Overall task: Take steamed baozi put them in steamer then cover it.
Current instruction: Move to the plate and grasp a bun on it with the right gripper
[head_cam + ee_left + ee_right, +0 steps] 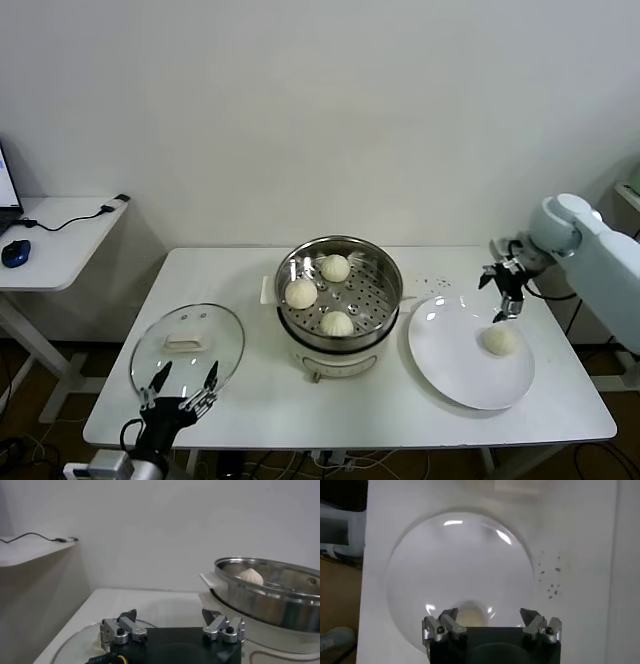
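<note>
With three smooth cream buns already sitting on the perforated floor of the steamer (339,290), the last steamed baozi (499,340) lies alone on the flat white plate (450,365) at three o'clock from it. Spread wide and holding nothing, the right gripper (503,300) hangs just above that bun; judged from here, soft dough could dent or roll off the glossy plate if pinched off-centre. At nine o'clock on the worktop (260,400) lies the clear glass cover (188,345), the left gripper (183,385) wide and empty at its near rim; its slick dome could slip.
</note>
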`<act>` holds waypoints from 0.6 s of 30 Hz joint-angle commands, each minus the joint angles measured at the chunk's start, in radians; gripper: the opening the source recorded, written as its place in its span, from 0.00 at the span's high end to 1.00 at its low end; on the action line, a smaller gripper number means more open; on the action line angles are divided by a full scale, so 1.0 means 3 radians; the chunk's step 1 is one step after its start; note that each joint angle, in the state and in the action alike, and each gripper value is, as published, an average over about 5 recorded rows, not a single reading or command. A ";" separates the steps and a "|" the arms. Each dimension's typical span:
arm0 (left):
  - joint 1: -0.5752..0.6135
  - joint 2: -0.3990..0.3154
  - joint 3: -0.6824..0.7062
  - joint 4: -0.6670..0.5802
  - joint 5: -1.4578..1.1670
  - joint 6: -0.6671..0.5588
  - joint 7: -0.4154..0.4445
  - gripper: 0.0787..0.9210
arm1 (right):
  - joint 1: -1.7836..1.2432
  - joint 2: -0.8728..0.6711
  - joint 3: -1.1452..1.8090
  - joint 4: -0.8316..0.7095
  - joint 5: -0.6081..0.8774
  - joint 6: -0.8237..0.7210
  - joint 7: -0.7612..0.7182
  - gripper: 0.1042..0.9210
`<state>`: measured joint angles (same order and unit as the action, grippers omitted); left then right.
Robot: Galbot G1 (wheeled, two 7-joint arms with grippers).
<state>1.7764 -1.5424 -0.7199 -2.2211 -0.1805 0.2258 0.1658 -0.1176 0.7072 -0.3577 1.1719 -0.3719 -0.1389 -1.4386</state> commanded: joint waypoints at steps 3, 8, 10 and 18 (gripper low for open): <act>0.0024 0.0007 -0.0020 0.0032 -0.0007 0.0010 0.0006 0.12 | -0.0474 0.0353 0.0444 -0.0606 -0.0477 0.0413 0.0174 0.12; 0.0020 0.0018 -0.0046 0.0026 -0.0023 0.0025 0.0021 0.12 | -0.0488 0.0437 0.0507 -0.0709 -0.0620 0.0432 0.0172 0.12; 0.0018 0.0023 -0.0056 0.0022 -0.0028 0.0029 0.0027 0.12 | -0.0494 0.0446 0.0514 -0.0723 -0.0641 0.0435 0.0157 0.12; -0.0008 0.0026 -0.0063 0.0047 -0.0036 0.0034 0.0032 0.12 | -0.0515 0.0429 0.0520 -0.0700 -0.0728 0.0423 0.0103 0.12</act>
<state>1.7734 -1.5359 -0.7402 -2.2102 -0.1915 0.2350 0.1742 -0.2450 0.8115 -0.2301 0.9996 -0.5388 -0.0351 -1.4050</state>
